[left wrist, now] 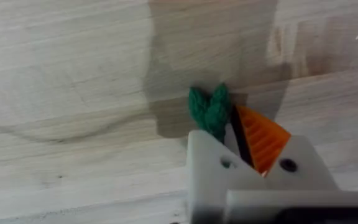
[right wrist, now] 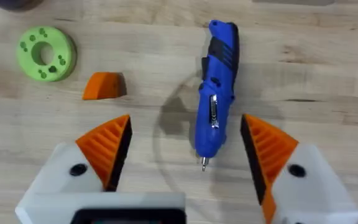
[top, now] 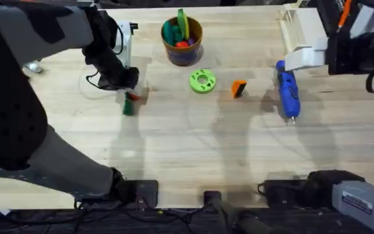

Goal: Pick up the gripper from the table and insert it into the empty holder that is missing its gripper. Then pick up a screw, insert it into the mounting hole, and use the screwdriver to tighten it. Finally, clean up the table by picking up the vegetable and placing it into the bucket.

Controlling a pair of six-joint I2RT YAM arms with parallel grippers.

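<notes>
On the pale wooden desk (top: 174,143), the left gripper (left wrist: 244,140) hangs low at the far left, its bare white triangular plastic holder (left wrist: 207,168) and single orange-tipped finger closed about the small dark-green toy vegetable (left wrist: 210,109). The right gripper (right wrist: 185,146) hovers with fingers spread wide and empty over the blue pen-shaped electric screwdriver (top: 287,94) at the right. The tan-orange round bucket (top: 182,40) stands far centre; nearer it lie a bright green holed disc (top: 202,82) and, just right, the small orange wedge-shaped fingertip gripper (top: 238,88).
</notes>
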